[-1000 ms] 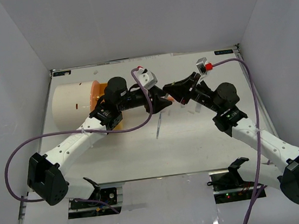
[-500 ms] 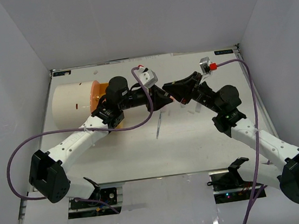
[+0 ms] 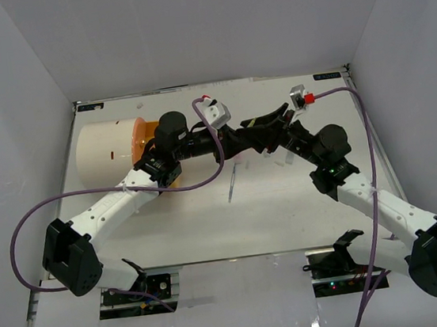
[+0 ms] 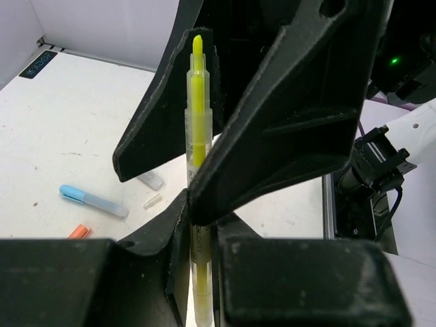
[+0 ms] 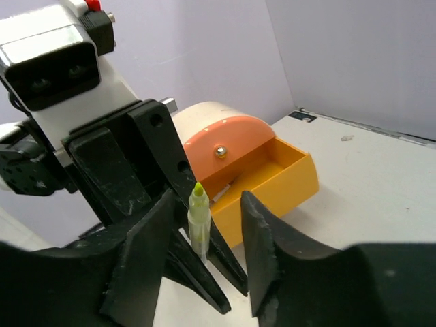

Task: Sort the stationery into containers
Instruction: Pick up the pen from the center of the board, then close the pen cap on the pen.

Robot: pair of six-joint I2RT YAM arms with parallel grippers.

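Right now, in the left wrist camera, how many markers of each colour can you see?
Yellow marker: 1
Light blue marker: 1
Orange marker, mostly hidden: 1
Total: 3

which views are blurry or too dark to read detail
Left wrist: yellow highlighter sharp, right gripper's fingers around it featureless black; right wrist: those fingers soft up close, orange drawer crisp; top external: even light, faint shadows.
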